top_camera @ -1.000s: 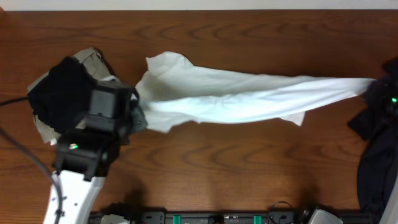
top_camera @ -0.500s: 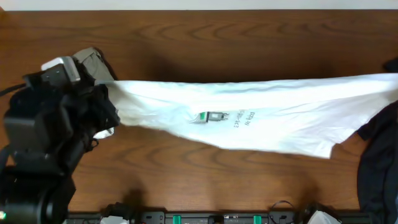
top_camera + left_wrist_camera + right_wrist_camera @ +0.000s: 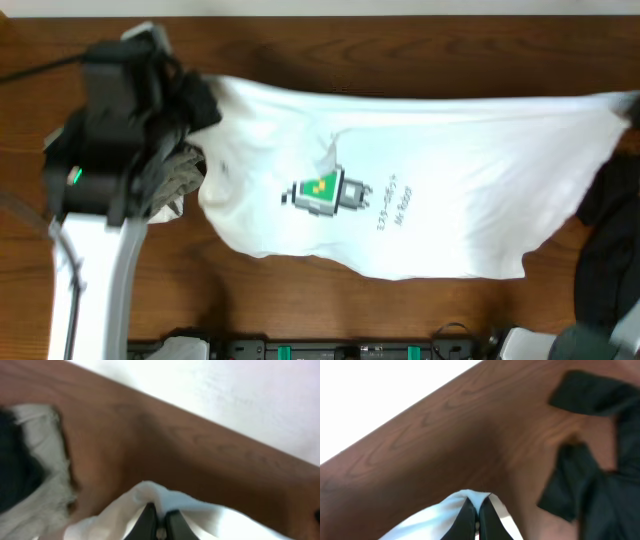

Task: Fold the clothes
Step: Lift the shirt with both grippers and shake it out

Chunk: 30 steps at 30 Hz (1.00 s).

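1. Overhead: white T-shirt point(image 3: 450, 180) is spread wide across the desk point(image 3: 400, 50), L to R, print side up.
   - Top edge runs near-straight from the left arm point(image 3: 105, 160) at upper L to the frame's R edge. Bottom hem is loose & wavy on the near side.
   - Print point(image 3: 325, 192), a green/blue pixel figure, sits L of the shirt's centre, w/ a small line of text point(image 3: 392, 205) just R of it.
   - Can't tell from above whether the cloth lies on the desk or hangs over it.
   - Khaki garment point(image 3: 185, 172) is bunched under the left arm, touching the shirt's L end.
   - Dark navy garment point(image 3: 605, 280) is at the R edge, just beside the shirt's R side.
   - Neither arm's tips can be made out in this view.
2. Left wrist (blurry): left fingers point(image 3: 146, 521) are pressed together at bottom centre w/ a fold of the white T-shirt pinched between them.
   - Cloth bulges up around the tips & trails off to lower L and R.
   - Bare desk lies beyond.
   - Khaki garment is at L, w/ the black garment point(image 3: 15, 470) against it at the far L edge.
3. Right wrist: right fingers point(image 3: 466, 517) are closed tight at bottom centre, gripping a corner of the white T-shirt.
   - White cloth wraps the tips & runs off to lower L.
   - Dark navy garment lies crumpled on the desk at R, apart from the tips, one flap sticking out toward the top of the frame.
   - Bare wood lies between it & the pinched corner.
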### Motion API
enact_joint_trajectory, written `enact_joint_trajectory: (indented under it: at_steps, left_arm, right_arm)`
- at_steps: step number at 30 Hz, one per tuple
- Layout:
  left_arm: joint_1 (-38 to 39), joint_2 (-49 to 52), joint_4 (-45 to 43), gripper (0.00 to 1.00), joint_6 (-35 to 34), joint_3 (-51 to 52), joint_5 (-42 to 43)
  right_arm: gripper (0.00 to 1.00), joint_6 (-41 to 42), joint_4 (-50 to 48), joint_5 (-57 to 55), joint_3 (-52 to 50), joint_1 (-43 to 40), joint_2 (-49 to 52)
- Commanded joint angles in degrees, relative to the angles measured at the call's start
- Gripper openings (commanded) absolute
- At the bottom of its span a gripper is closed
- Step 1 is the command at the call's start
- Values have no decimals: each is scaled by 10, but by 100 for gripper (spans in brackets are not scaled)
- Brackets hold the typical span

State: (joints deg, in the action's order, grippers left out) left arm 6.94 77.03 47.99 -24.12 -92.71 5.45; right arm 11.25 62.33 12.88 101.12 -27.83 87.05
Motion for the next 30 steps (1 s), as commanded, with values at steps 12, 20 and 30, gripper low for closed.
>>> enact_joint_trajectory:
  at_steps: [12,20,30]
  left_arm:
    - [-32,190,-210,6,54,-222,87]
    - [-49,175,-17,6,65,-281,99]
    - [-17,193,255,6,65,-149,110]
  right_arm:
    - [1,75,-213,54,104,57,83]
    - [1,15,-48,-35,181,57,80]
    - [1,-24,139,-201,66,57,100]
